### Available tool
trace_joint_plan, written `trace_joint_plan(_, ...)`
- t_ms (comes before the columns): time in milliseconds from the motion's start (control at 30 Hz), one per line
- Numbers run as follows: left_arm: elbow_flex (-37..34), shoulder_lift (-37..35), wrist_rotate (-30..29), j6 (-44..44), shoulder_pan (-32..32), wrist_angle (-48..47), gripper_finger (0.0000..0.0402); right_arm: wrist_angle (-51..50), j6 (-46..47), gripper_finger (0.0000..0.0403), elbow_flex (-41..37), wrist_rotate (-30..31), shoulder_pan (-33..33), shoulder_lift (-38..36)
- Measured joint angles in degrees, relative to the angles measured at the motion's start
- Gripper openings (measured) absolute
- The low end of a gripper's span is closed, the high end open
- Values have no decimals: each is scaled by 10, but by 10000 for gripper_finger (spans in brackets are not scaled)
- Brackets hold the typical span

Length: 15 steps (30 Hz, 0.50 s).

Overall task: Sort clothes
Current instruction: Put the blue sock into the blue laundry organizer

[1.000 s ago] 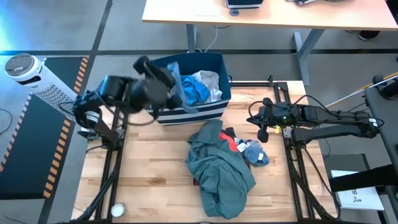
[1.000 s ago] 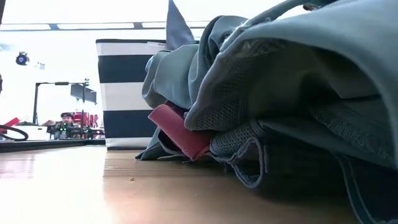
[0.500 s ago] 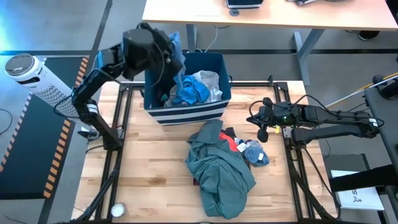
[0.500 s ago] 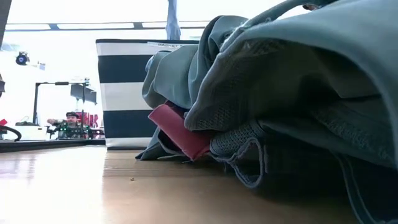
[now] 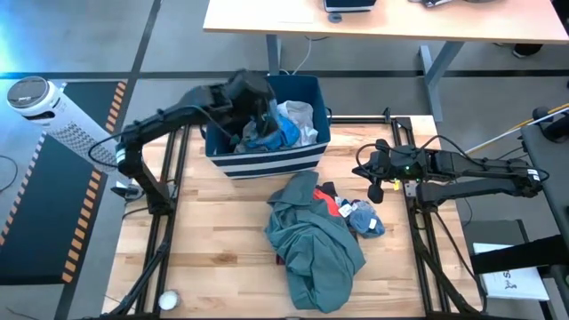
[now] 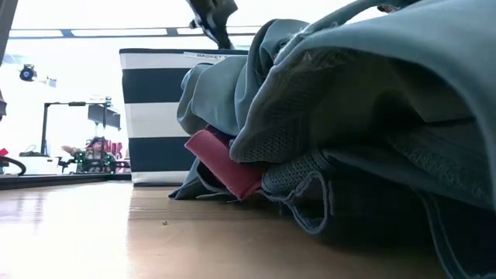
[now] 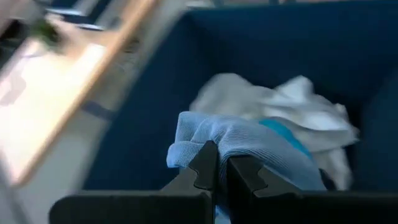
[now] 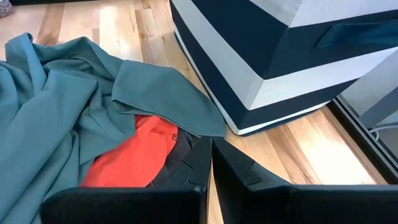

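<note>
Left wrist view: our left gripper [image 7: 216, 163] jaws pinch the light blue garment [image 7: 249, 146] directly above the bin [image 5: 307, 89], the white garment [image 7: 292, 102] just beyond; right gripper [image 8: 210, 158] jaws closed, empty.

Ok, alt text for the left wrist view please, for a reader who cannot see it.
The left gripper, fingers shut on a light blue garment, hangs inside the navy fabric bin. Behind it lies a white garment over a brighter blue piece.

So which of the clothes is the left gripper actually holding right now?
The light blue piece, pinched in the left gripper over the striped bin. The teal garment and red piece lie on the table.
</note>
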Motion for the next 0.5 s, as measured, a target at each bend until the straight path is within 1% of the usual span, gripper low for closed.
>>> trace_joint_plan(100,-78,0,44,12,4,85,0,0,0,0,0,0,0,0)
trace_joint_plan(167,-126,0,57,19,9,152,0,0,1,0,0,0,0,0)
trace_joint_plan(267,-176,-3,95,7,27,232,0,-1,6,0,0,0,0,0)
trace_joint_plan(367,-202,2,158,-15,52,240,0,-1,6,0,0,-2,0,0)
trace_joint_plan(400,-207,4,169,-27,57,240,0,-1,6,0,0,-2,0,0)
trace_joint_plan(500,-211,0,176,-55,71,248,9,0,6,0,0,-1,0,0)
